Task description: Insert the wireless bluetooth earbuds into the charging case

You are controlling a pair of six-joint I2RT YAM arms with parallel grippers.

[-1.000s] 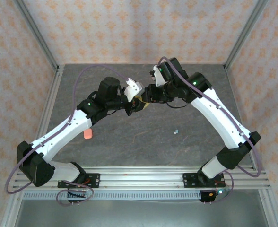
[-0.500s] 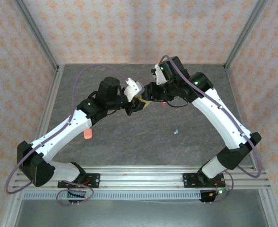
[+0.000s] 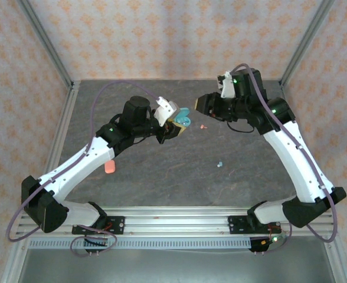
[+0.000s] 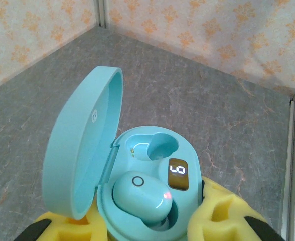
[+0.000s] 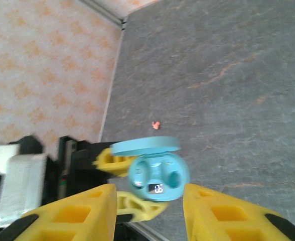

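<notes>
1. Gripping the light blue charging case by its base, the left jaws hold it above the surface toward the back, with yellow fingertips pressed to both sides of it.
2. The lid stands open, swung to the left in the left wrist view. One light blue earbud sits in the near well with a small red light on it. The far well holds nothing.
3. The right jaws stand partly apart and hold nothing. They face the open case from the right, with a gap in between.
4. A tiny salmon-pink piece lies on the surface just right of the held case, between the two arms. A tiny light blue piece lies well nearer the bases.
5. A salmon-pink oval case lies just beside the left forearm, well apart from the rest.
6. A dark display panel between the wells shows two lit white characters, which I cannot read with certainty. A small round emblem inside the lid is too small to make out.
</notes>
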